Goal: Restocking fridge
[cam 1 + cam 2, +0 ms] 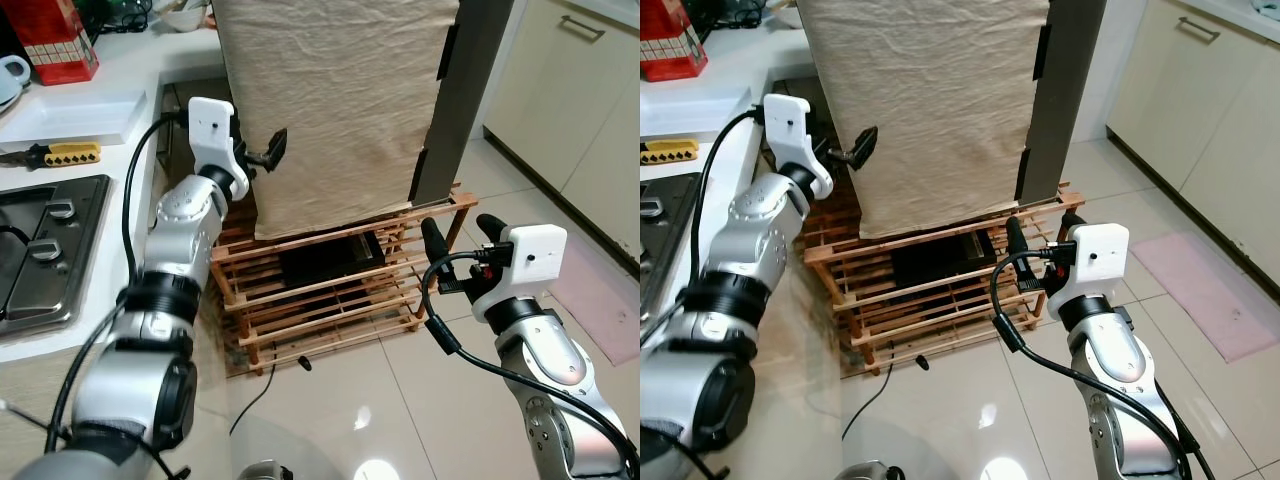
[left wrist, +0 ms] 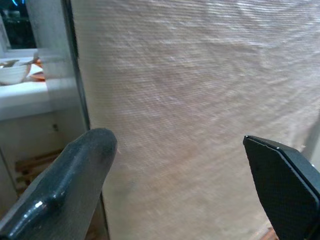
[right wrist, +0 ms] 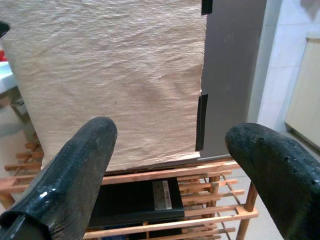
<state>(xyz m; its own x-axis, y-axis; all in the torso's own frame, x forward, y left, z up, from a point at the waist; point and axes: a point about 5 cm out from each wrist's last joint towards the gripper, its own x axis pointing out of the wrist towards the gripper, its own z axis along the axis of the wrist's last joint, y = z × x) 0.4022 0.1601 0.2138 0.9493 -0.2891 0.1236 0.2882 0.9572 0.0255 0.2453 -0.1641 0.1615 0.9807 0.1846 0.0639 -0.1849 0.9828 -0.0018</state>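
Fridge [image 1: 455, 90]: grey cabinet, front draped with a beige cloth [image 1: 330, 100], standing on a slatted wooden rack [image 1: 330, 300]. No brand or writing legible on it.
Black box [image 3: 135, 200]: lies in the rack under the fridge; pale label on top, text too small to read.
Left gripper [image 1: 268, 152]: raised at the fridge's cloth-covered left edge, fingers spread apart, holding nothing.
Right gripper [image 1: 460, 232]: low beside the rack's right corner, below the fridge; fingers parted, empty.
Red carton [image 1: 55, 38]: on the white counter [image 1: 120, 70] left of the fridge; printing unreadable.
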